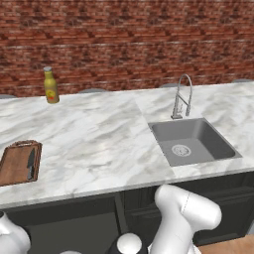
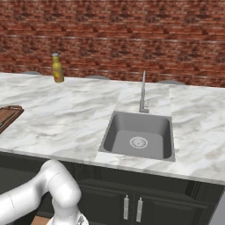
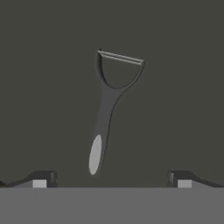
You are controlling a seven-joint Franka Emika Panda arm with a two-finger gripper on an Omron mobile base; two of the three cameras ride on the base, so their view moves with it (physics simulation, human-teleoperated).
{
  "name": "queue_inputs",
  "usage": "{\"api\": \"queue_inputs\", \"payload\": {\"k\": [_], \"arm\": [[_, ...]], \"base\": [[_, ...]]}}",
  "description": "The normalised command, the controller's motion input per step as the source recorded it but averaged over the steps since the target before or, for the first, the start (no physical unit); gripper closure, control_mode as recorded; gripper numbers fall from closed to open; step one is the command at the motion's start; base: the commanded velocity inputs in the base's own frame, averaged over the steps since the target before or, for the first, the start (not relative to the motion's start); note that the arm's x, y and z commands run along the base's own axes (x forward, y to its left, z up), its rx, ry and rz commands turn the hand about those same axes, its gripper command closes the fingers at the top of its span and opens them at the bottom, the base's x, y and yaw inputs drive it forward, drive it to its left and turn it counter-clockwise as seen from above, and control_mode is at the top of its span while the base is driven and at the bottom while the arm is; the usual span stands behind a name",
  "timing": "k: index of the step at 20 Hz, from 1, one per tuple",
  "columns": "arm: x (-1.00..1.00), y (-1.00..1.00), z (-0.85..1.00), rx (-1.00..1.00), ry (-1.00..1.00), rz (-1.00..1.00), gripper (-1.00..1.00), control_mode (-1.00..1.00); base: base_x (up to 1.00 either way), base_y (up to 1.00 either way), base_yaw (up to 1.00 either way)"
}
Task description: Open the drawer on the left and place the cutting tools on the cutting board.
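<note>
Hovering with my gripper spread wide and empty, I look down on a grey peeler lying on the dark drawer floor, between my fingertips. Up on the marble counter, the cutting board, cut off at the frame edge, carries the knife. The yellow bottle has a label too small to read.

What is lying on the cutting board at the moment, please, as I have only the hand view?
Observer: A black-handled knife lies on the cutting board, along its right side.
Operator: Thank you. Where does the board sit?
Observer: At the left end of the marble counter, well left of the sink.
</note>
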Motion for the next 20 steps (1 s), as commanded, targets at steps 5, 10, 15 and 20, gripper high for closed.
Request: {"api": "queue_inputs", "payload": {"k": [5, 10, 15, 20], "arm": [[-0.02, 0.18, -0.34, 0.00, 0.00, 0.00, -1.00, -1.00], [-0.09, 0.19, -0.21, 0.00, 0.00, 0.00, -1.00, -1.00], [-0.08, 0.14, -0.21, 0.00, 0.00, 0.00, -1.00, -1.00], [-0.18, 0.00, -0.13, 0.00, 0.00, 0.00, -1.00, -1.00]], "base": [[0.00, 0.00, 0.00], [0.00, 0.00, 0.00], [0.00, 0.00, 0.00], [0.00, 0.00, 0.00]]}}
